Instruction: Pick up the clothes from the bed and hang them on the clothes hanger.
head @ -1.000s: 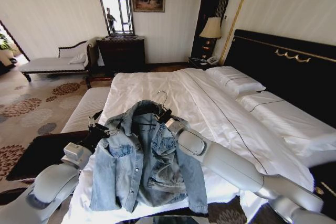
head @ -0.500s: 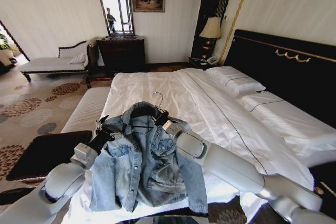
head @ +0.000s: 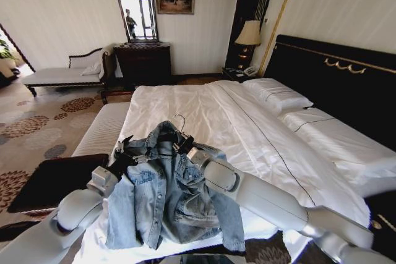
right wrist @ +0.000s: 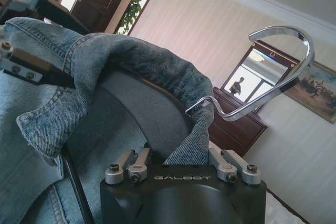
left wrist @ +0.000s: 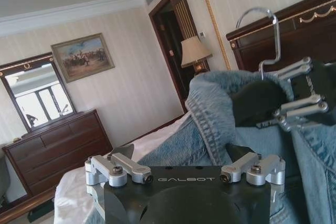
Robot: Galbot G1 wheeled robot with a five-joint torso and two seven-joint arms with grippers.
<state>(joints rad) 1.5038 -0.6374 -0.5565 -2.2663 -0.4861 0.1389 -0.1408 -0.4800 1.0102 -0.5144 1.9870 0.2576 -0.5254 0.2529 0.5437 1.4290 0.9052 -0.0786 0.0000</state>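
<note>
Denim jacket (head: 170, 199): light blue, faded, draped over the near end of the bed (head: 260, 134), collar raised off the duvet, sleeves and hem hanging toward the near edge.

Clothes hanger (head: 171, 135): black, inside the jacket's collar; silver wire hook (head: 179, 119) stands up above the denim (hook also plain in the right wrist view (right wrist: 273, 72), with the collar folded over the hanger's dark shoulder (right wrist: 142, 114)).

Right gripper (head: 185, 144): at the collar, just right of the hook, jaws closed narrow on the hanger's neck with denim bunched around it.

Left gripper (head: 127, 153): at the jacket's left shoulder, touching the fabric; its linkages (left wrist: 184, 171) are spread wide in the left wrist view, denim between and beyond them, though whether the fingertips actually pinch cloth cannot be told.

Bed: white duvet, white pillows (head: 278, 96) at the far right, black headboard (head: 340, 85).
</note>
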